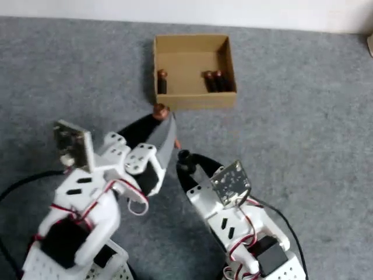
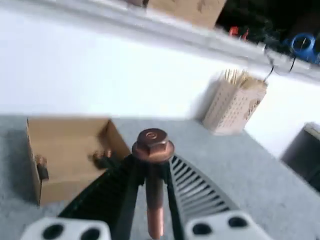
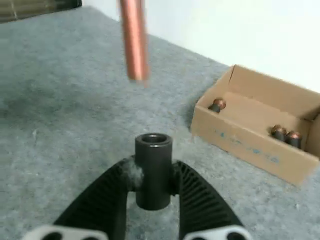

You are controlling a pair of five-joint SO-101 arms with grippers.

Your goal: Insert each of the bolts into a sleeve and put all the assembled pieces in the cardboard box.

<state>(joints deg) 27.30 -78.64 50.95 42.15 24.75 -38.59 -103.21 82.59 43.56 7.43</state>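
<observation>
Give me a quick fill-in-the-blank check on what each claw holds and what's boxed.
1. The left claw is shut on a copper ___.
2. The right claw is shut on a black ___.
3. The cardboard box holds ___ assembled pieces.
Missing words: bolt; sleeve; three.

Box middle: the cardboard box (image 1: 187, 67) floor is lying open between one piece (image 1: 162, 81) and two pieces (image 1: 213, 80).
Box front wall: it is standing just past the left end effector (image 1: 163, 118) and its bolt (image 1: 161, 110).
Over the sleeve (image 3: 153, 165): a gap is sitting between its open top and the bolt tip.
Arms: the right end effector (image 3: 153, 182) is sitting close beside the left.
Tabletop (image 1: 303, 93): wide room is lying beside the box.
</observation>
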